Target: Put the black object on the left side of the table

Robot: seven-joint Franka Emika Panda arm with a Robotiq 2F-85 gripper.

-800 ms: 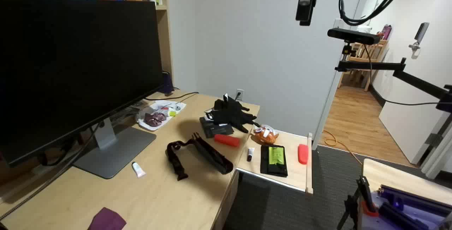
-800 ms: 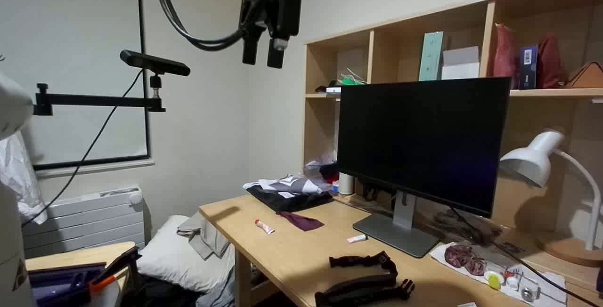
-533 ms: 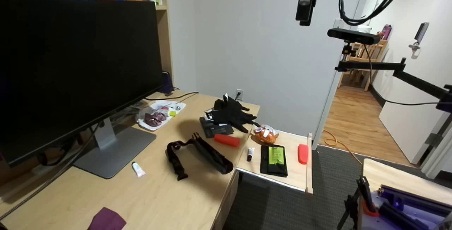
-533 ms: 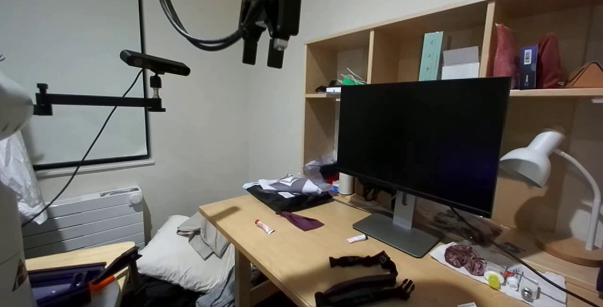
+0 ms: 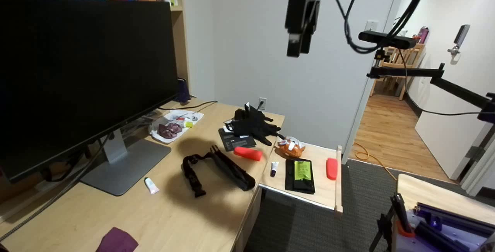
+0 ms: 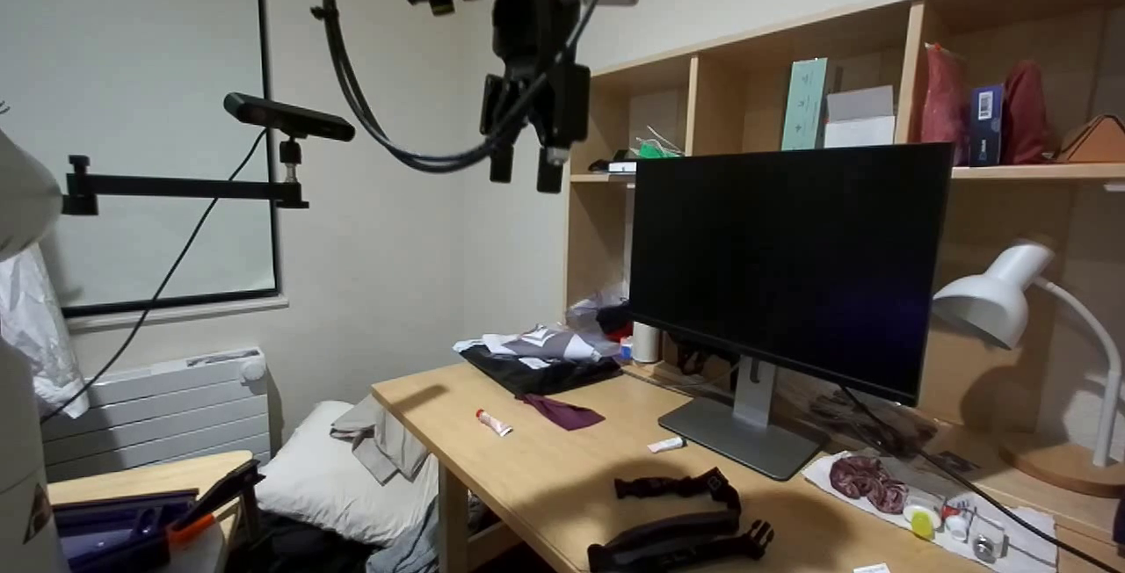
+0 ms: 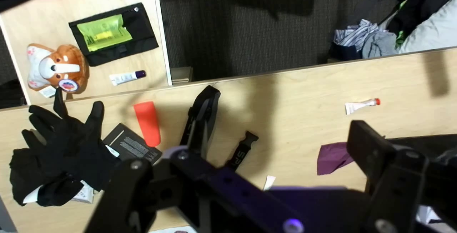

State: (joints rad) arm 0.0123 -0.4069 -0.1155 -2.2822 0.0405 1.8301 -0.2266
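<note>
The black object, a bent strap with buckles, lies on the table. It shows in both exterior views. In the wrist view the strap is partly hidden behind the left finger. The table has a light wood top, seen also in an exterior view and in the wrist view. My gripper is high above the table in both exterior views. In the wrist view its fingers are wide apart with nothing between them, well above the strap.
A large monitor stands at the table's back. Black gloves and a red piece lie near the strap. Small tubes and a purple cloth lie on the table. A pulled-out drawer holds several items. A camera arm stands nearby.
My gripper has come down and toward the table, moving left in one exterior view and right in another. Its shadow now spreads around the strap. The strap has not moved.
</note>
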